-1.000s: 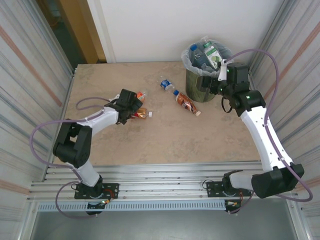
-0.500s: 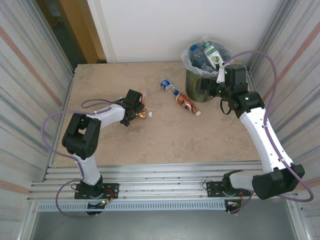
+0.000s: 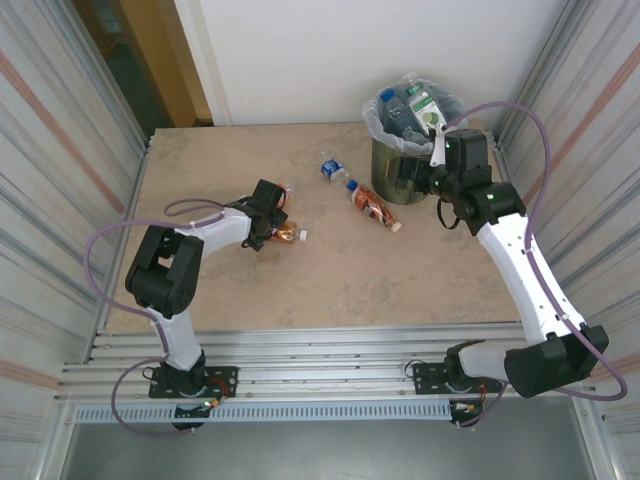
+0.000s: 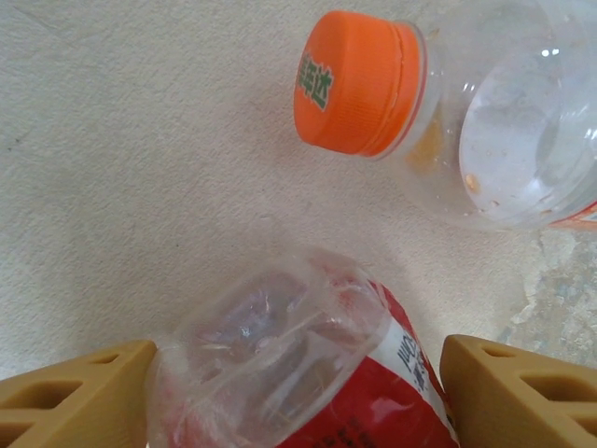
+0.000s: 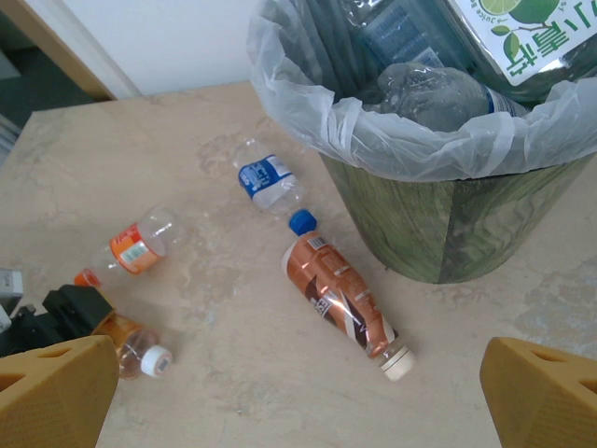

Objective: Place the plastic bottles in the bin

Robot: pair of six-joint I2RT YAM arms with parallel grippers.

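The red-labelled bottle (image 4: 280, 359) runs off the left wrist view at 6 o'clock, so whether the left end effector (image 4: 298, 378) presses it cannot be told. The orange-capped bottle (image 4: 485, 121) is cut off at 2 o'clock. In the right wrist view the bin (image 5: 438, 224) is cropped at 12 o'clock.

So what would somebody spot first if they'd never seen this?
Probably the green bin at the table's far right, stuffed so full that bottles poke above its rim. Then the left gripper, its fingers either side of a red-labelled bottle lying beside an orange-capped bottle.
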